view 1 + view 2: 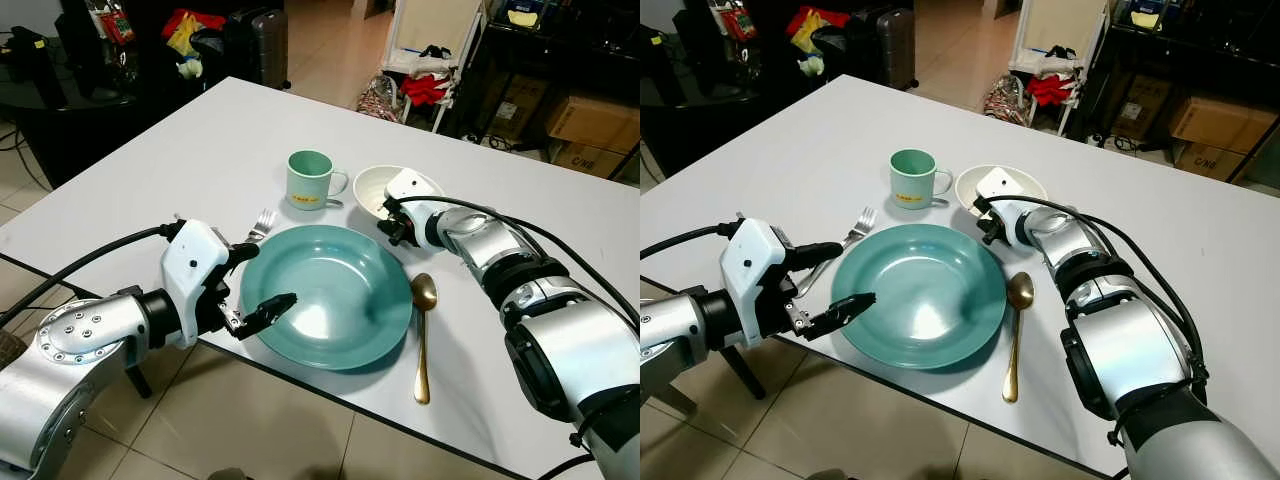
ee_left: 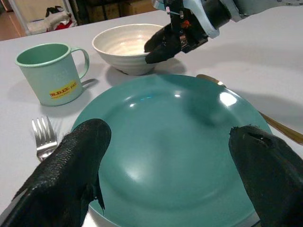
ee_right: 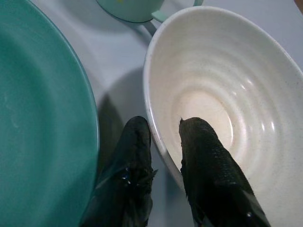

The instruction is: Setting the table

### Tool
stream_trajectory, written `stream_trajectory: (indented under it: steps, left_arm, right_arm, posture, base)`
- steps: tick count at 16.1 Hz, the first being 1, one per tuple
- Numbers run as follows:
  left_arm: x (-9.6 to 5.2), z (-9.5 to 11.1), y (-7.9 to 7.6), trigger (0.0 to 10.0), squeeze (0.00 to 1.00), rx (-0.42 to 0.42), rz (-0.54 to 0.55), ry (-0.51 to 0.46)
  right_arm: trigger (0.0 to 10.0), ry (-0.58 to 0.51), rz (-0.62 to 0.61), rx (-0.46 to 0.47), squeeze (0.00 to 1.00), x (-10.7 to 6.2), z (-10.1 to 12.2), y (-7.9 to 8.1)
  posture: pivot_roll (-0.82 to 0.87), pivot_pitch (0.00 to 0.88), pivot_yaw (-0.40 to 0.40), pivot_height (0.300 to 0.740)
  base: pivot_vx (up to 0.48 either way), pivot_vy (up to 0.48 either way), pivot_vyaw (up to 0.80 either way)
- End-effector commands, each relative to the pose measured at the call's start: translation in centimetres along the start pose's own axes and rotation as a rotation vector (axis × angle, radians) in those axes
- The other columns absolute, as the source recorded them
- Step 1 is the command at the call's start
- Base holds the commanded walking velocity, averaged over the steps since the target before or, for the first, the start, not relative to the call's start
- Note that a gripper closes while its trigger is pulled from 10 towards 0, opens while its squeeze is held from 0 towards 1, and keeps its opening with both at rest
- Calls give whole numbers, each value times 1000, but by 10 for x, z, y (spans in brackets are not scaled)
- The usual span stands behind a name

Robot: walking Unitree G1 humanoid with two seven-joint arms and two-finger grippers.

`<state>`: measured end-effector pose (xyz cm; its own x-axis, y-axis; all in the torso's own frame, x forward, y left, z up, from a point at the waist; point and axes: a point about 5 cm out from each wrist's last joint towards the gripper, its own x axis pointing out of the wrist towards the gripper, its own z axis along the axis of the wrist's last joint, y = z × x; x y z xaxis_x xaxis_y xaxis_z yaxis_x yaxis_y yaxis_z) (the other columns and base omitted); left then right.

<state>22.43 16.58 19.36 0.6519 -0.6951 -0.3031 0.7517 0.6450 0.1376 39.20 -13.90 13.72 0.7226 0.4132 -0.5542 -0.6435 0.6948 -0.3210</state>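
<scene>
Teal and cream crockery makes up a single place setting near the front edge of the white counter (image 1: 180,150), and both arms are at work on it. The teal plate (image 1: 330,295) sits in the middle as the anchor piece. The left gripper (image 1: 258,282) has its jaws spread wide, one finger above the plate's near rim and one at its edge, neither clearly pinching it; I judge it is either steadying the plate or has let it go. Just beyond the upper jaw lies the fork (image 1: 262,224), tines pointing away, placed on the plate's left as a setting wants.

The right gripper (image 3: 163,142) has its jaws nearly closed across the wall of the cream bowl (image 1: 375,187), one finger inside and one outside the rim, but the bowl is not yet pinched by its edge. A grip there suits sliding or lifting a shallow bowl without reaching under it. The bowl rests beyond the plate, touching or almost touching its far rim. Next to the bowl, on the far side from the right jaws, stands the green mug (image 1: 312,179), handle turned toward the bowl. A gold spoon (image 1: 423,335) lies along the plate's right side, below the right jaws, bowl end away from the robot.
</scene>
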Motion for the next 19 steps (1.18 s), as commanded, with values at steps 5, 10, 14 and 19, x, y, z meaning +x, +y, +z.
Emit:
stream_trajectory:
  steps: [5,10,14,19]
  left_arm:
    - [1,1,-1,10000,0,7,-5,-2]
    - [5,4,2,10000,0,10,17,-33]
    - [7,4,5,10000,0,12,42,-45]
    - [11,2,8,10000,0,20,53,-55]
  right_arm:
    - [0,7,2,14,0,-6,-1,-10]
    - [0,-29,-12,-31,0,-16,8,-24]
    - [0,-166,117,-109,0,-27,49,-27]
    - [0,-221,265,-255,0,-44,80,-5]
  posture:
    - [97,0,-103,740]
    - [78,0,-110,740]
    - [48,0,-140,740]
    - [-22,0,-188,740]
  base:
    - [0,0,0]
    - [0,0,0]
    - [0,0,0]
    - [0,0,0]
